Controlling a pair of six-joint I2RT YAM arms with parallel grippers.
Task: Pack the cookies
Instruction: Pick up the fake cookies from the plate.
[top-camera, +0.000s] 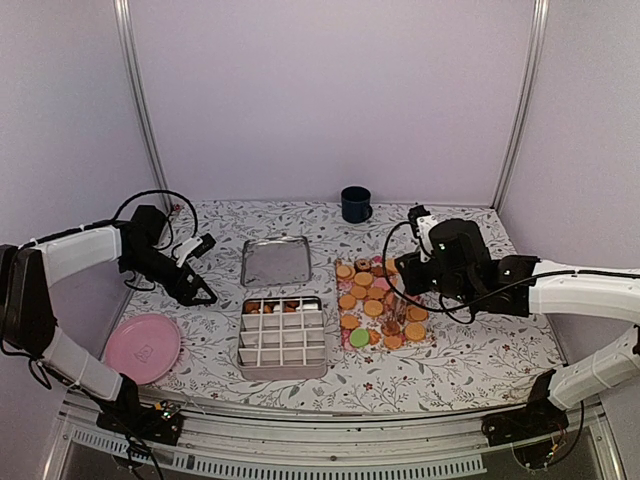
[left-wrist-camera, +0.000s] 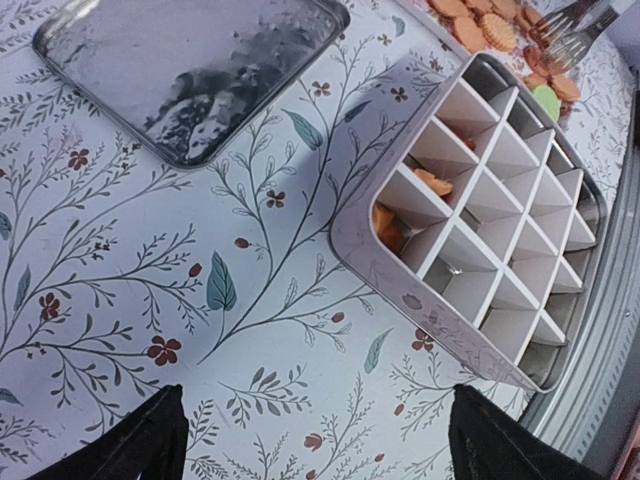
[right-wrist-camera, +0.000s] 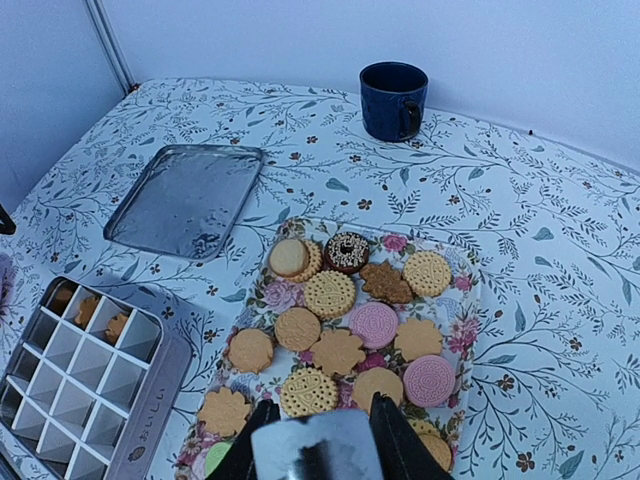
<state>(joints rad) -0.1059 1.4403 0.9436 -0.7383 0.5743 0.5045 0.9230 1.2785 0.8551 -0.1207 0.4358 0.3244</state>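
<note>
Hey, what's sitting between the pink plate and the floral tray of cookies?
The divided tin, open, with a few cookies in its back row. It sits between the pink plate and the floral tray; the top view shows this.

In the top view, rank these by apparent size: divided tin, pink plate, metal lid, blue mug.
Largest: divided tin.
Next: pink plate and metal lid, too close to rank with confidence.
Smallest: blue mug.

A floral-patterned table (top-camera: 470, 350) carries a navy mug (top-camera: 355, 204) at the back, a shallow silver lid (top-camera: 275, 261) mid-table, a compartmented tin (top-camera: 283, 368) just before it, a flowered tray (right-wrist-camera: 462, 325) to the right beneath a forked metal utensil (left-wrist-camera: 575, 25), and a pink plate (top-camera: 143, 347) front left
</note>
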